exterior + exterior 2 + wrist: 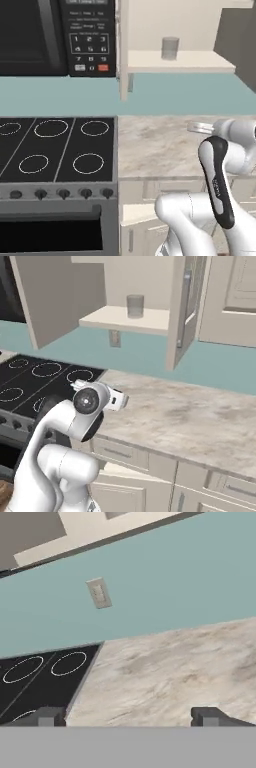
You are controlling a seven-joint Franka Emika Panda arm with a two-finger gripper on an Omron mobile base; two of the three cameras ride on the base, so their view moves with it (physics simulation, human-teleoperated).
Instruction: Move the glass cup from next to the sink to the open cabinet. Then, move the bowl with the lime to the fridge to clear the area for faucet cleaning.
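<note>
**Glass cup on the cabinet shelf, hand spread over the bench**

Left base view: a marbled beige bench (160,145) runs beside a black stove (57,147) with five ringed burners showing and five knobs along its front. A teal wall rises behind. A black microwave (55,35) hangs above the stove. To its right the open cabinet (180,61) holds one glass cup (170,48), upright on the shelf, alone there.

Right base view: the same cabinet (125,318) stands with both doors swung wide, the single glass cup (135,306) on its shelf. One wall outlet (115,338) sits just beneath. Bench (190,421) has drawers below.

Hand view: the hand (127,717) has its two fingertips (47,717) set wide apart, holding nothing, above bench (170,672) and the stove's edge (45,672); outlet (99,593) on the teal wall
</note>
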